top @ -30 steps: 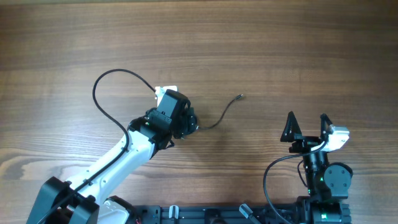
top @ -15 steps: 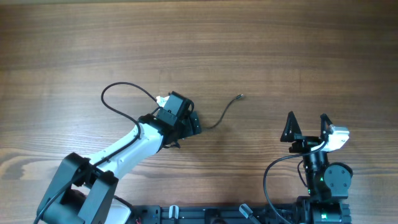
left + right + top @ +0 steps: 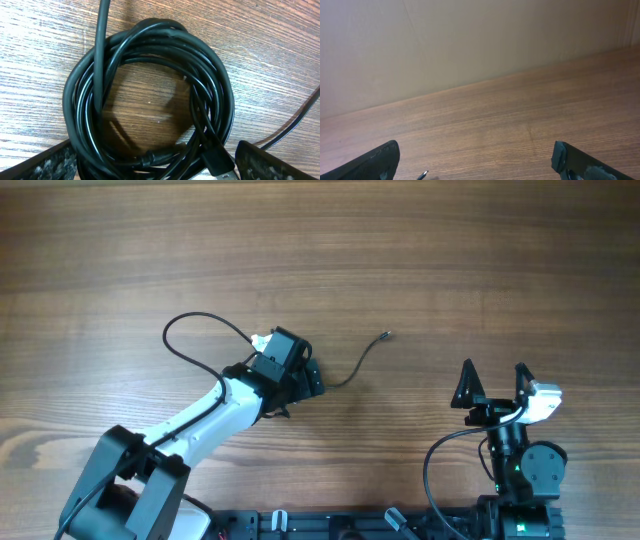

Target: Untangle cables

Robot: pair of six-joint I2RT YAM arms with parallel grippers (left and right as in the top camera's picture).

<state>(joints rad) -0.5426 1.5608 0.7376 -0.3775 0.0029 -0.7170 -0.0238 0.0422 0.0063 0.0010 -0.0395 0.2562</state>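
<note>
Right end effector [image 3: 494, 369], parked at 4 o'clock on the counter [image 3: 450, 260], had its jaws apart and empty; judged idle. Left end effector [image 3: 306, 377], jaws apart, straddled the cables [image 3: 222, 95], which lay coiled flat near centre, apparently lined up for a grasp. One free tail [image 3: 362, 360] ran toward 2 o'clock, plug tip [image 3: 387, 335] leading.

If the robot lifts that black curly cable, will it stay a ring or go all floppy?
Probably floppy: the cables are thin, loosely wound loops, so they would likely sag. They look light, so a push would probably slide the bundle across the smooth table. The loose strand would likely trail behind.
</note>
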